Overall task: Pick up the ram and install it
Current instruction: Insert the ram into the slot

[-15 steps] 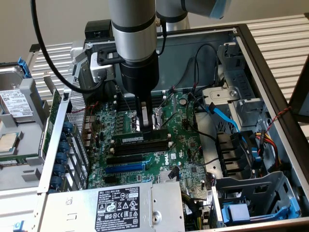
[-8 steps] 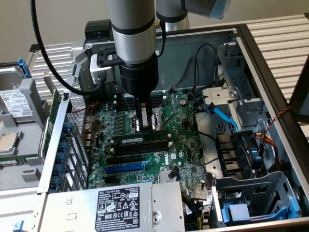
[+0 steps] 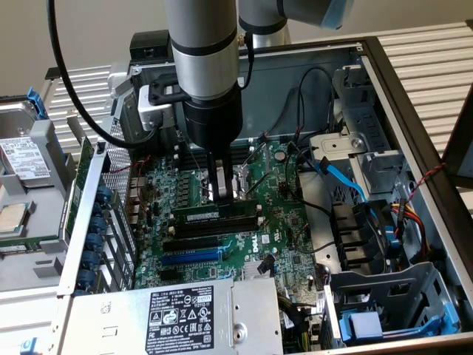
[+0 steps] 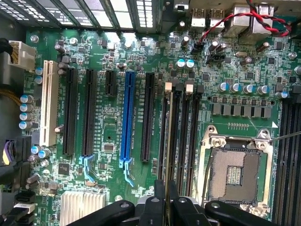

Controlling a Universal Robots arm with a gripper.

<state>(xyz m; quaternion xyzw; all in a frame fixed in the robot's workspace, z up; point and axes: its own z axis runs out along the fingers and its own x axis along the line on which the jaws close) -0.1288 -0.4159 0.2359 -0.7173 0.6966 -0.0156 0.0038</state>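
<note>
1. Slatted metal table [image 3: 429, 44] carries an open computer case [image 3: 414, 103]; its uncovered side gives the arm a way down to the motherboard [image 3: 288, 214].
2. At the exterior view's left, a hard drive [image 3: 22, 159] lies outside the case, well apart from the work.
3. Centre: the gripper [image 3: 222, 194] stands vertical, fingers closed on the ram [image 3: 198, 215]. We judge the pinch on its upper edge keeps the strip upright.
4. The ram [image 4: 167, 141] runs lengthwise along the black memory slots [image 4: 187, 136] beside the CPU socket [image 4: 233, 172] — seating we cannot tell.
5. Rightward, a blue cable [image 3: 344, 177] stays clear of the slots.
</note>
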